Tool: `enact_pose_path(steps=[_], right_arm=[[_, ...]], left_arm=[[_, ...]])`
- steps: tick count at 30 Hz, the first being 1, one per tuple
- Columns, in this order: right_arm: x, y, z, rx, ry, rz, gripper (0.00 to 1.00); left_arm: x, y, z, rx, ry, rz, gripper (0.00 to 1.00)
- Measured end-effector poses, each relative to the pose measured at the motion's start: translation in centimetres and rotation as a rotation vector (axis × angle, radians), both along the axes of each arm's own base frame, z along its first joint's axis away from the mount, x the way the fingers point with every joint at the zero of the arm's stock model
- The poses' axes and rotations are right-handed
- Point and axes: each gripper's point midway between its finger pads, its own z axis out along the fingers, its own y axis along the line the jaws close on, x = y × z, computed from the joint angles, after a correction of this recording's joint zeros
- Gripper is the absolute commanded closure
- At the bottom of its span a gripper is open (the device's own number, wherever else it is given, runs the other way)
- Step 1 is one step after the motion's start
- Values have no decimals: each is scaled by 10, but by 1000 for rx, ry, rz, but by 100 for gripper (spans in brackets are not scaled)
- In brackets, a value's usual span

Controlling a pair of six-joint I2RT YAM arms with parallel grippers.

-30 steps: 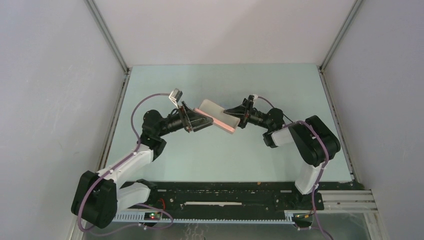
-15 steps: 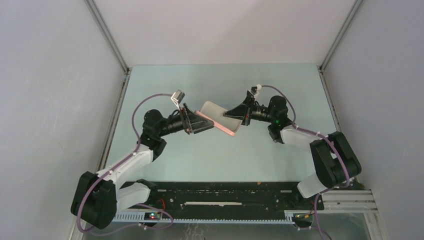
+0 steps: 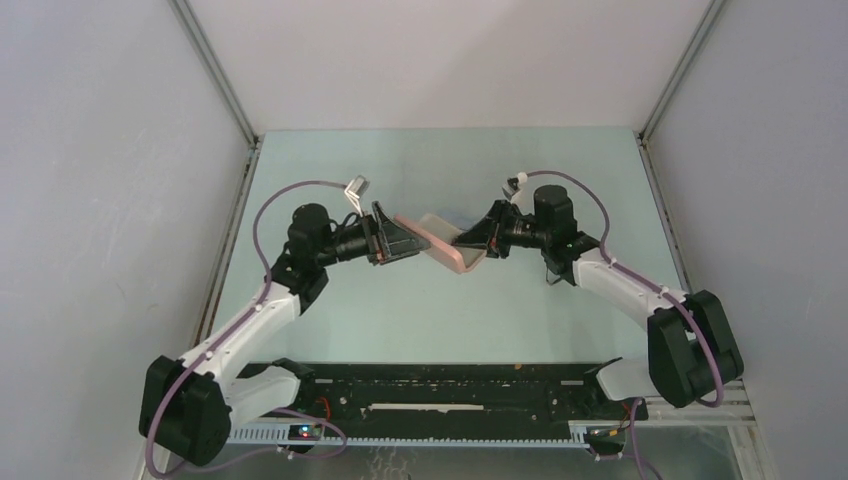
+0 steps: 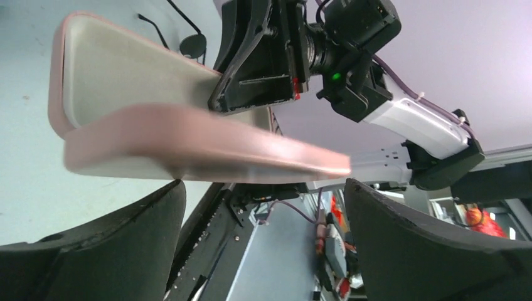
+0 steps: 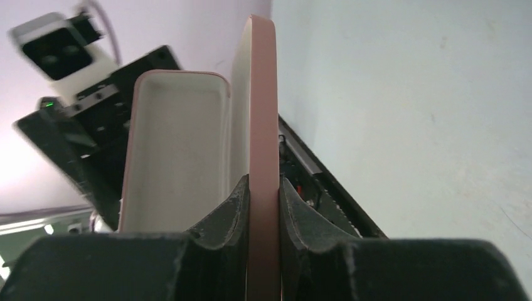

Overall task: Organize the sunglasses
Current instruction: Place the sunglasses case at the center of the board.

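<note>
A smooth, matt shell and a pale matt lining mark the pink case (image 5: 262, 113). The right end effector's (image 5: 263, 185) fingers (image 5: 216, 219) are black matt plastic with a faint grain. The pale green bench (image 3: 500, 310) is smooth with a dull sheen, the arm shells (image 4: 414, 119) glossy white plastic.

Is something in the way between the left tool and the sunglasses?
Yes. The open pink case, pinched by the right tool, hangs right in front of the open left tool. In the left wrist view, the sunglasses only peek out from behind the case's far edge.
</note>
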Motion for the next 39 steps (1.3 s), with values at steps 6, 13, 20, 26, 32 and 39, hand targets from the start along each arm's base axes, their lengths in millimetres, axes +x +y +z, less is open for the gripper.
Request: enact_pose_path(steps=[6, 13, 20, 26, 32, 39], right_arm=[[0, -7, -30, -133, 54, -76, 100], [4, 6, -58, -238, 72, -164, 100], [21, 23, -115, -316, 154, -235, 100], [32, 20, -145, -366, 204, -303, 100], [34, 24, -154, -390, 216, -338, 90], [34, 28, -159, -401, 221, -350, 77]], left_arm=[[-1, 11, 16, 56, -83, 63, 0], [3, 27, 7, 124, -68, 153, 0], [19, 56, -8, 178, 7, 291, 0], [19, 69, -7, 188, 13, 346, 0], [20, 71, -15, 207, 43, 359, 0], [20, 71, -24, 217, 66, 357, 0]])
